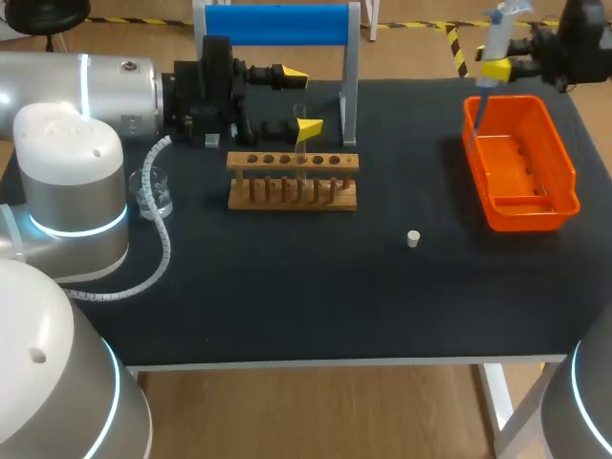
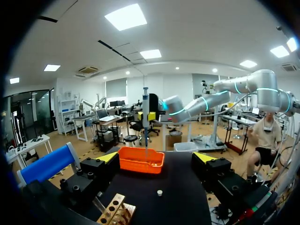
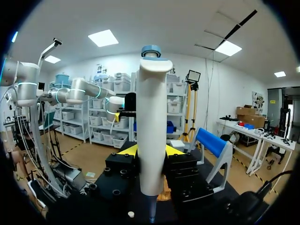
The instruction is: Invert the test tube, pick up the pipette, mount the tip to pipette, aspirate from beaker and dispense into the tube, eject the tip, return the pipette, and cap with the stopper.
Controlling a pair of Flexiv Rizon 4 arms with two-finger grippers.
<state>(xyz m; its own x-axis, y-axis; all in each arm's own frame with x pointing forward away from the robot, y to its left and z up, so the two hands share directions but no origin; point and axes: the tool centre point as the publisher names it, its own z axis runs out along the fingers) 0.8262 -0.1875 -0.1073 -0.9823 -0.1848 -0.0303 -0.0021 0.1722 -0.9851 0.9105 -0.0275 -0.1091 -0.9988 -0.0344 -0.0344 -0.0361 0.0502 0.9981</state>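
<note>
Right tool (image 3: pixel 150 151) gripped the white pipette with a blue cap (image 1: pixel 497 38) upright, a yellow-tipped finger pressed to either side of its body. The pipette hung over the far end of the orange plastic bin (image 1: pixel 526 218) at the desk's (image 1: pixel 316 296) far right corner. Left tool (image 1: pixel 300 100) stood open, fingers wide apart, above the wooden tube rack (image 1: pixel 292 196) near the far edge. A small white stopper (image 1: pixel 413 238) lay alone mid-desk, and the clear glass beaker (image 1: pixel 153 194) sat near the left edge.
</note>
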